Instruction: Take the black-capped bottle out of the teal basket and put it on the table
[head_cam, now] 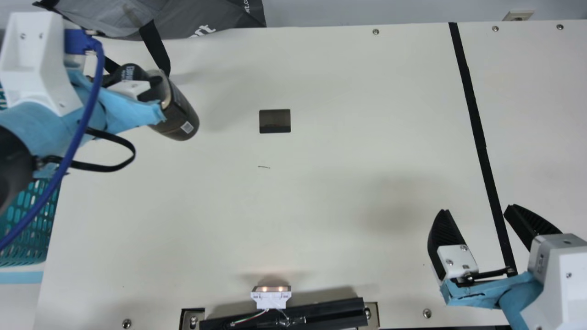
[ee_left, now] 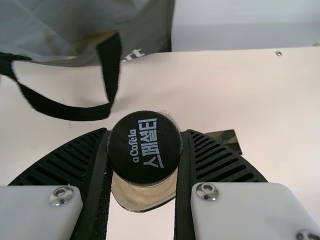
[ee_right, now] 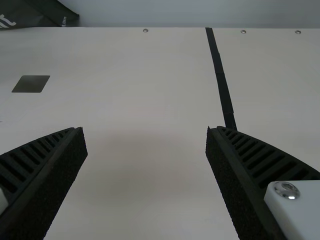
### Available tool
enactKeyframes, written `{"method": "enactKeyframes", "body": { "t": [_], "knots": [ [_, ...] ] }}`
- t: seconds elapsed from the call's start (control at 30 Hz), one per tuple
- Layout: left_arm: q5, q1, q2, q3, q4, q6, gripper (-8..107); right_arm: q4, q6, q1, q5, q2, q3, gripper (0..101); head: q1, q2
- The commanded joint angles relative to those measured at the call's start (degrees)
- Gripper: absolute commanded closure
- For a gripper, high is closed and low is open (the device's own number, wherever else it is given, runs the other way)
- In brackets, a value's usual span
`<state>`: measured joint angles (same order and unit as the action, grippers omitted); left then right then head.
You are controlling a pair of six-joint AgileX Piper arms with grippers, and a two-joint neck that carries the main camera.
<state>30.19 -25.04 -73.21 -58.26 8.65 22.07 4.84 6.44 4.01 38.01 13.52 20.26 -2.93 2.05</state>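
Observation:
In the main view my left gripper (head_cam: 153, 89) is at the upper left, shut on the black-capped bottle (head_cam: 180, 114), whose dark body tilts down to the right. In the left wrist view, my left gripper (ee_left: 145, 150) pinches the bottle's black cap (ee_left: 145, 148) from both sides. The teal basket (head_cam: 34, 220) shows at the left edge, partly covered by the left arm. My right gripper (head_cam: 474, 210) stands open at the lower right, and in the right wrist view the right gripper (ee_right: 146, 142) has bare table between its spread fingers.
A grey bag (head_cam: 220, 18) with black straps lies along the back left, one strap close to the bottle. A small dark rectangle (head_cam: 275, 121) is on the table (head_cam: 321, 183). Black tape (head_cam: 477, 133) crosses the right side; a black bar (head_cam: 321, 313) sits at the front edge.

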Motion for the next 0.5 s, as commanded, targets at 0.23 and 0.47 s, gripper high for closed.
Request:
{"method": "enactKeyframes", "body": {
  "t": [0.23, 0.47],
  "knots": [
    [0.8, -6.7, -1.3, -0.7, 4.4, 4.1, 99, 0.0, 0.0, 0.0, 0.0, 0.0, 0.0, 10, 0.2, -0.5],
    [1.3, -12.1, -2.2, -0.8, 8.4, 8.3, 99, 0.0, 0.0, 0.0, 0.0, 0.0, 0.0, 10, 0.2, -0.5]
  ]
}}
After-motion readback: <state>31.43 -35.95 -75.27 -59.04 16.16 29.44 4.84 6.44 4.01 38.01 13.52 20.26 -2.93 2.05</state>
